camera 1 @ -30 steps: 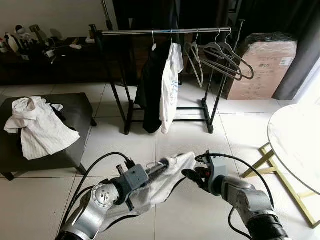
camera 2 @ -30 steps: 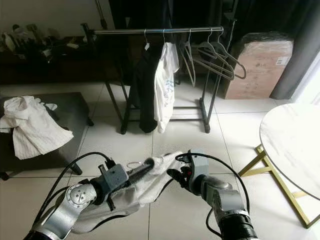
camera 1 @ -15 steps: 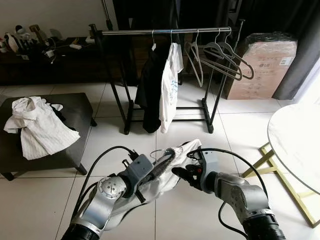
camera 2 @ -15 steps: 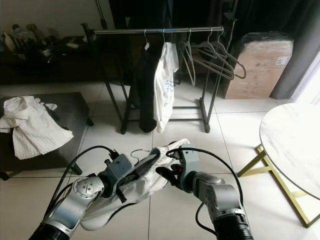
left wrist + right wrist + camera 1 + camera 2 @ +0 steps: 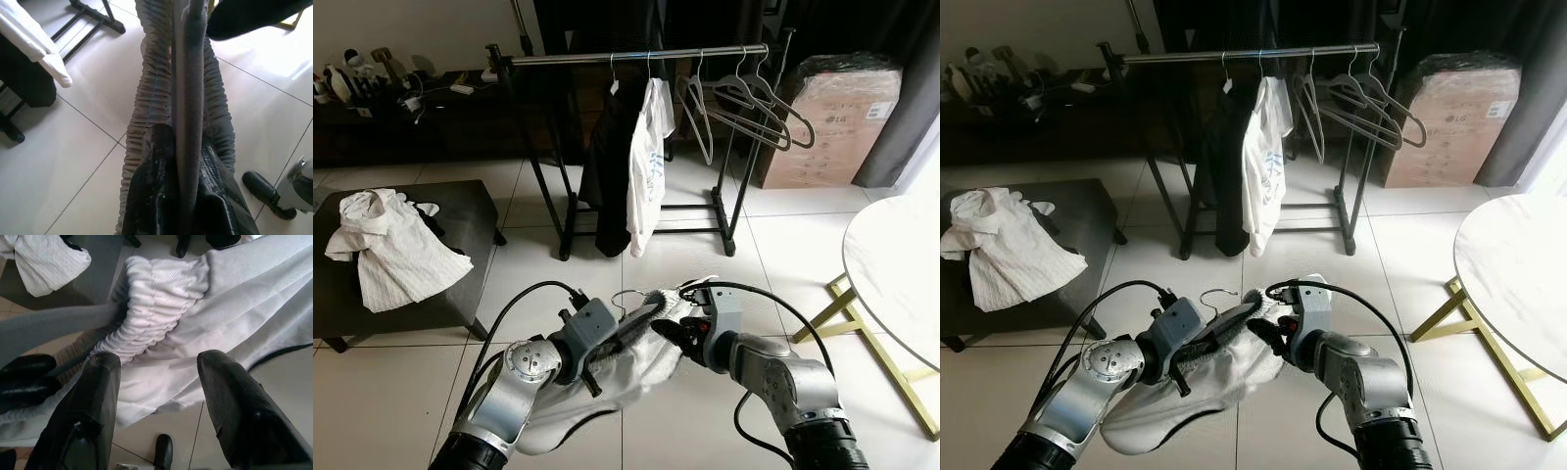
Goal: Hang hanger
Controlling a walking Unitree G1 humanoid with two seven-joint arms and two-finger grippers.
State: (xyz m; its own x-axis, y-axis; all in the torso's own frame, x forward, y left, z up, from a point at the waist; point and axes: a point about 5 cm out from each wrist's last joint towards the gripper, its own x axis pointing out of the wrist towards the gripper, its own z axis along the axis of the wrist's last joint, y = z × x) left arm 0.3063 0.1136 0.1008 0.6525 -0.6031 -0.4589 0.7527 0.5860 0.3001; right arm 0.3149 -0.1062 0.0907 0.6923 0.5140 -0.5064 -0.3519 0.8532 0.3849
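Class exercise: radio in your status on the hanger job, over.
Left gripper shut on hanger threaded into white garment. Right gripper open at the collar. Rack across bare floor.

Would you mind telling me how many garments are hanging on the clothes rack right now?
2: a black garment and a white shirt beside it, near the middle of the rack. The hangers to their right look empty; more could hide behind the dark fabric.

Clothes rack beyond garment

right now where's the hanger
In the left eye view the hanger sits low and central, clamped in the left end effector, white garment draped beneath, rack ahead.
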